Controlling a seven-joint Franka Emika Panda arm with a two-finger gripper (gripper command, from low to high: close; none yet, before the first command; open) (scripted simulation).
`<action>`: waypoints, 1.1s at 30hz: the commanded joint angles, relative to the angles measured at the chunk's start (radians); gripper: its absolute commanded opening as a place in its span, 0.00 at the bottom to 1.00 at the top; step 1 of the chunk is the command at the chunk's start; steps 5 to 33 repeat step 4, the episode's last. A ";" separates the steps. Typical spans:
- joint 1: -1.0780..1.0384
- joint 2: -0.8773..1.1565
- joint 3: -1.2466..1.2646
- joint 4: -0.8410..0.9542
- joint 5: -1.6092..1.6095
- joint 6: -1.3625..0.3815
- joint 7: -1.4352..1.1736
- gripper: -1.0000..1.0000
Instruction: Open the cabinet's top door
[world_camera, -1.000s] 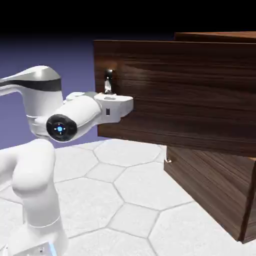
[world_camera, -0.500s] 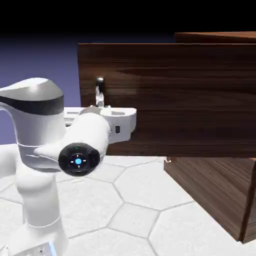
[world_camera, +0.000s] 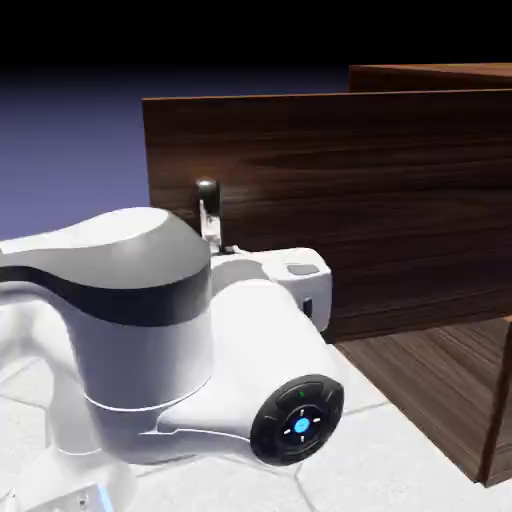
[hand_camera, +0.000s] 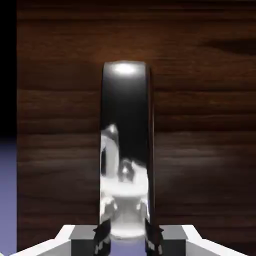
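Gripper pinched the handle of the swung-out top door.

The top door (world_camera: 340, 200) stood swung well out from the cabinet (world_camera: 440, 390), its dark wood-grain panel facing the exterior view, with the lower panel's front visible beneath it at the right. The silver handle (world_camera: 208, 210) sat near the door's left edge, upright. In the hand view the gripper (hand_camera: 127, 237) was closed on the handle (hand_camera: 126, 150), one finger tip (hand_camera: 102, 235) pressed against each side of the bar. The cabinet's interior was hidden behind the door, so its contents could not be told. The arm (world_camera: 150, 340) filled the lower left over the white tiled floor.
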 joint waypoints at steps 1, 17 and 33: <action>0.031 -0.002 -0.014 0.036 -0.006 -0.022 0.006 0.00; 0.070 -0.005 -0.030 0.082 -0.012 -0.052 0.015 1.00; 0.070 -0.005 -0.030 0.082 -0.012 -0.052 0.015 1.00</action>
